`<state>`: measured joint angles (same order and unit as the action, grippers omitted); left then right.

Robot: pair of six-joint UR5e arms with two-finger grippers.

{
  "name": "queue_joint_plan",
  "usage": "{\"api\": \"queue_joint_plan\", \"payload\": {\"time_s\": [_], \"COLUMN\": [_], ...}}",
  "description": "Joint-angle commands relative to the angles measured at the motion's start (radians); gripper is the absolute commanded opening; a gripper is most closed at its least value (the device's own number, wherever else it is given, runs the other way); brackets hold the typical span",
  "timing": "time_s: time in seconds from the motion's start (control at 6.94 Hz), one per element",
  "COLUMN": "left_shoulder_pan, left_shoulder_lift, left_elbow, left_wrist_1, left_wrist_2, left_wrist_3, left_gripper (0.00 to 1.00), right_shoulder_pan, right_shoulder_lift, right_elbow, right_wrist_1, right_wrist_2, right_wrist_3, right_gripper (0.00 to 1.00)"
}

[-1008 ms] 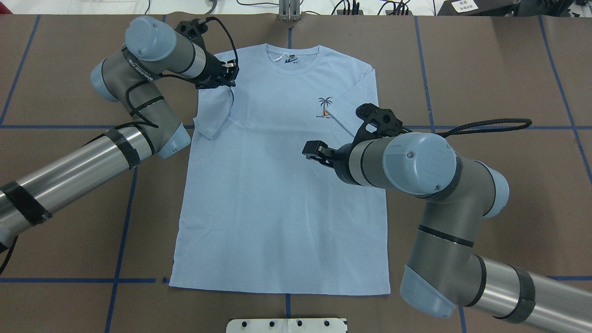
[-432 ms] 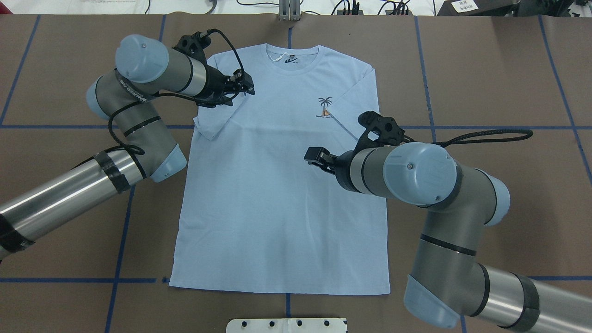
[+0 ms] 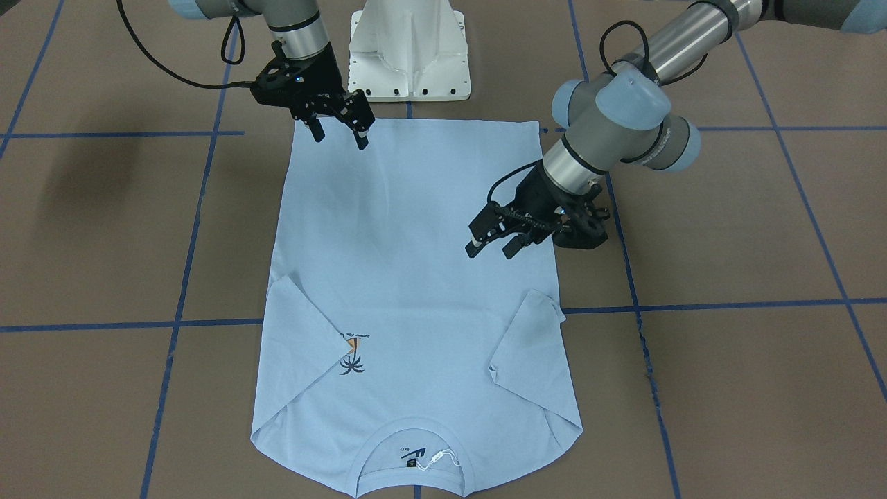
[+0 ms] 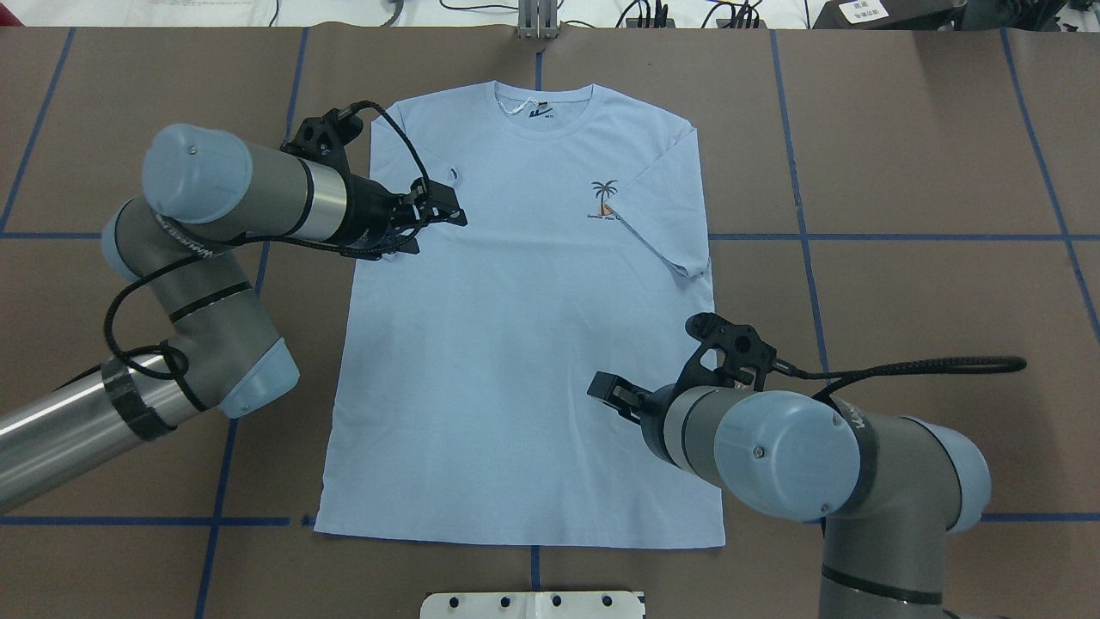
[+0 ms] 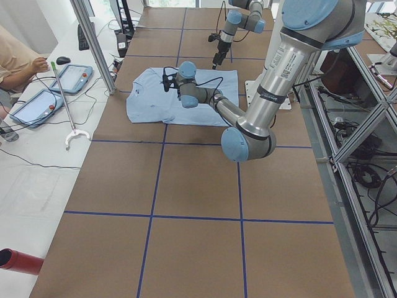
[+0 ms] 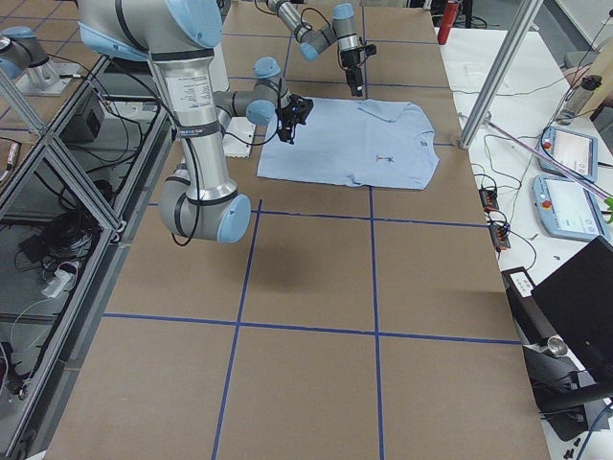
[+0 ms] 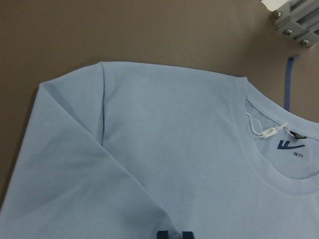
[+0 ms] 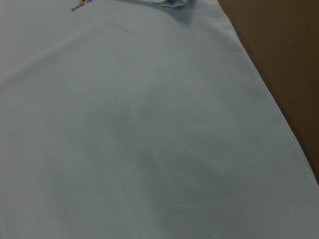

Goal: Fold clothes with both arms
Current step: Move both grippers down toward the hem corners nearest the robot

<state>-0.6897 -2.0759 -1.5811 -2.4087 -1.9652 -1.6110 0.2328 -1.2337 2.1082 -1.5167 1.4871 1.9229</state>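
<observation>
The light blue T-shirt (image 4: 516, 344) lies flat on the brown table, collar (image 4: 543, 110) at the far side and both sleeves folded inward over the body (image 3: 402, 229). The palm print (image 4: 604, 196) sits beside the folded right sleeve (image 4: 679, 232). My left gripper (image 4: 449, 202) is open and empty above the shirt's left chest, near the folded left sleeve (image 3: 527, 339); it also shows in the front view (image 3: 492, 244). My right gripper (image 4: 608, 391) is open and empty above the lower right part of the shirt, near the hem (image 3: 339, 135). The left wrist view shows the collar and white tag (image 7: 269, 132).
The white pedestal base (image 3: 409, 48) stands just behind the hem. Blue tape lines (image 4: 859, 236) cross the brown table. A metal bracket (image 4: 537, 17) sits at the far edge. Tablets and cables lie on the white bench (image 5: 56, 81) beyond the table.
My left gripper let go of the left sleeve, which now lies folded, and drew back toward me. My right arm pulled back toward the hem, uncovering the folded right sleeve.
</observation>
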Motion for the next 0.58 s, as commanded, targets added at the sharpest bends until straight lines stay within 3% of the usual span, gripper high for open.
{"api": "queue_joint_plan", "payload": {"time_s": [0.0,0.43], "left_shoulder_pan": [0.027,0.041], "left_shoulder_lift": [0.052,0.224], "left_elbow": [-0.068,-0.331], "left_wrist_1": [0.039,0.097], "left_wrist_2": [0.005,0.005], "left_wrist_3": [-0.003,-0.007], "left_gripper": [0.89,0.92], "right_shoulder_pan": [-0.097,-0.209], "right_shoulder_lift": [-0.064,-0.101], "right_elbow": [0.026,0.041], "right_wrist_1": [-0.091,-0.092], "right_wrist_2": [-0.057,-0.131], "right_wrist_3": [0.139,0.27], "right_gripper": [0.99,0.98]}}
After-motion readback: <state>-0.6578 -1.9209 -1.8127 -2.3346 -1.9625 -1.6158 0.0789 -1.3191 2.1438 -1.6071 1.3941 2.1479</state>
